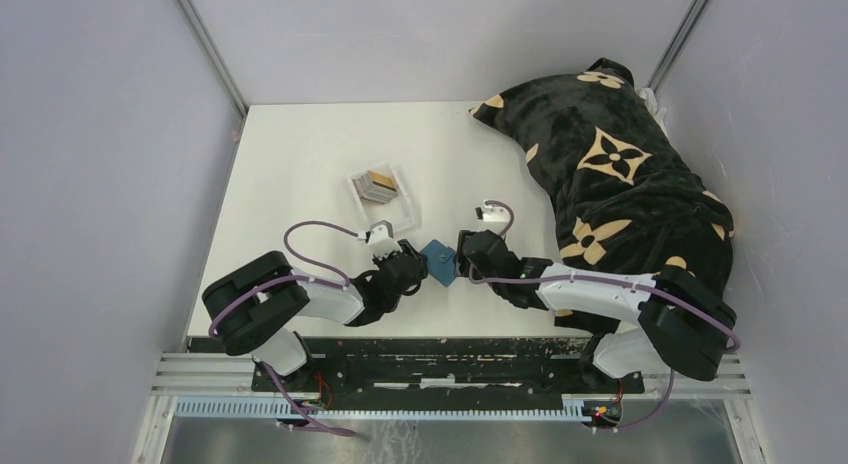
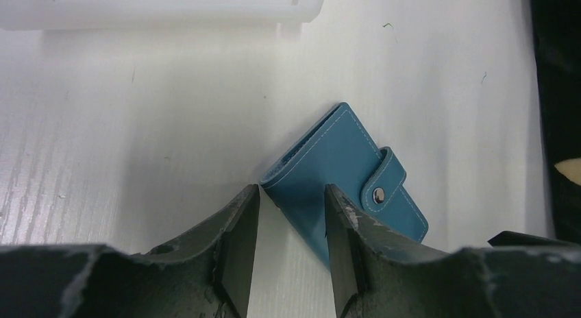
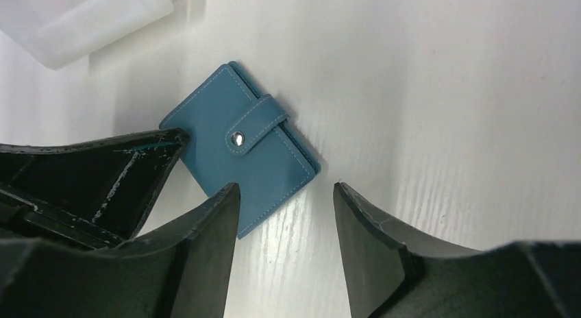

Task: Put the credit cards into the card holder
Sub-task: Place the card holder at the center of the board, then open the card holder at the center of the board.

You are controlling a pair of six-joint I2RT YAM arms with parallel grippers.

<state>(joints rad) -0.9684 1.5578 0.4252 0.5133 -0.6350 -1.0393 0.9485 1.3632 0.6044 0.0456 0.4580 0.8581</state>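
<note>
The card holder (image 1: 438, 261) is a teal wallet lying flat on the white table, snapped shut, between my two grippers. In the left wrist view the card holder (image 2: 349, 164) has one corner in the gap of my left gripper (image 2: 291, 189), whose jaws stand apart over it. My right gripper (image 3: 286, 188) is open just off the other side of the card holder (image 3: 240, 136), with the wallet's edge and bare table between its fingers. The credit cards (image 1: 380, 187), grey and tan, sit stacked in a clear tray behind the left gripper (image 1: 413, 268). The right gripper (image 1: 463, 259) faces it across the wallet.
The clear plastic tray (image 1: 398, 212) stands just behind the wallet; its edge shows in both wrist views (image 2: 157, 6) (image 3: 89, 16). A black pillow with tan flower marks (image 1: 620, 184) fills the right side of the table. Grey walls enclose the table.
</note>
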